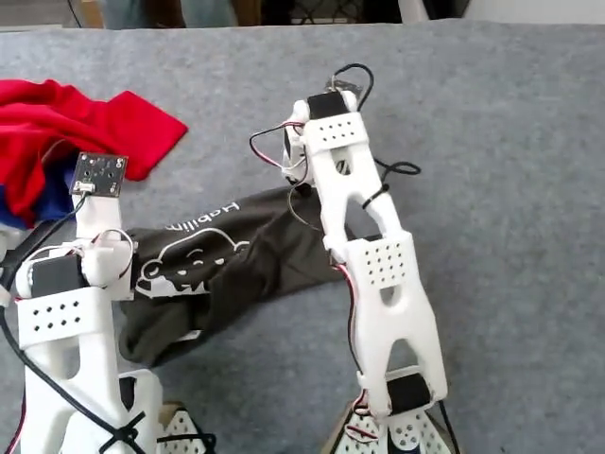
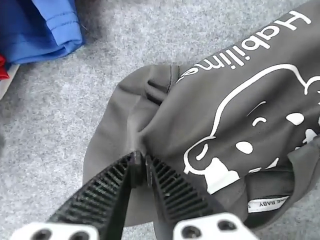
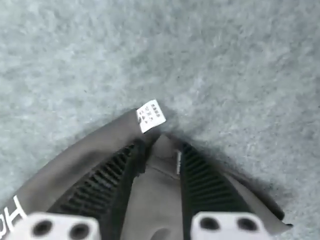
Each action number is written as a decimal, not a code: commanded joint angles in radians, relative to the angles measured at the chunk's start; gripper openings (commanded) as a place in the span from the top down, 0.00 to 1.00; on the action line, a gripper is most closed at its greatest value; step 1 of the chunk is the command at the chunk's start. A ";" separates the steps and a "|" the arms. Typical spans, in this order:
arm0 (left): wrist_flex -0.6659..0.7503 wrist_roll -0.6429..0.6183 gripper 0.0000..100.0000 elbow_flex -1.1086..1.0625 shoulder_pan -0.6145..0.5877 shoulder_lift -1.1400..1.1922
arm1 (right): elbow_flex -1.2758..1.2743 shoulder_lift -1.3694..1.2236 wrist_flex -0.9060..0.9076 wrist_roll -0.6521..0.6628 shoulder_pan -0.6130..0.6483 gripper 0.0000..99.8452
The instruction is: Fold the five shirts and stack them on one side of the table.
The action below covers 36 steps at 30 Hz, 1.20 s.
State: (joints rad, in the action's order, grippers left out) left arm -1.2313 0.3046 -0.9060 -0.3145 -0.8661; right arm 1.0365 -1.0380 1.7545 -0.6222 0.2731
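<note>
A grey, felt-like cover (image 1: 510, 189) spreads over the whole table. Along the top edge of the high view, past the table's far edge, runs a thin strip of room (image 1: 312, 9), too narrow to make out.

The dark shirt (image 1: 227, 270) lies crumpled across the lower middle of the frame, its white print (image 1: 189, 260) facing up. A red shirt (image 1: 85, 128) is bunched at the upper left, with a blue shirt (image 2: 40, 27) beside it.

The left arm (image 1: 66, 322) rises from the lower left corner. The left gripper (image 2: 140, 162) has its jaws pressed together on a fold of the dark shirt.

The right arm (image 1: 369, 246) stretches up the centre. The right gripper (image 3: 161, 145) is closing on the shirt's edge just beside a white label (image 3: 151, 116).
</note>
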 commanded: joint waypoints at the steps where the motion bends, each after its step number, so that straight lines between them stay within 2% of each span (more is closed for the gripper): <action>1: 0.014 -0.009 0.97 0.005 -0.004 -0.018 | 0.018 0.042 0.012 -0.011 0.017 0.90; 9: 0.014 -0.009 0.97 0.008 -0.008 -0.018 | -0.196 0.186 0.011 -0.002 0.017 0.91; 12: 0.014 -0.009 0.97 0.008 -0.008 -0.018 | -0.259 0.203 0.009 0.041 0.017 0.94; 16: 0.014 -0.009 0.97 0.008 -0.008 -0.018 | -0.274 0.206 0.011 0.081 0.012 0.95; 27: 0.014 -0.009 0.97 0.012 -0.008 -0.018 | -0.266 0.283 0.009 0.089 0.008 0.99; 29: 0.015 -0.018 0.97 0.013 -0.008 -0.018 | -0.266 0.331 0.008 0.153 -0.006 0.99; 32: 0.040 -0.101 0.97 0.038 -0.010 -0.018 | -0.240 0.420 0.002 0.262 -0.014 0.99; 36: -0.005 -0.241 0.97 0.275 -0.021 -0.018 | -0.084 0.544 -0.005 0.382 -0.002 0.99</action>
State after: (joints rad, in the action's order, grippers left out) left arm -1.2114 0.1527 -0.8339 -0.3145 -0.8661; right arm 0.8140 -0.6268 1.7561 -0.3138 0.2731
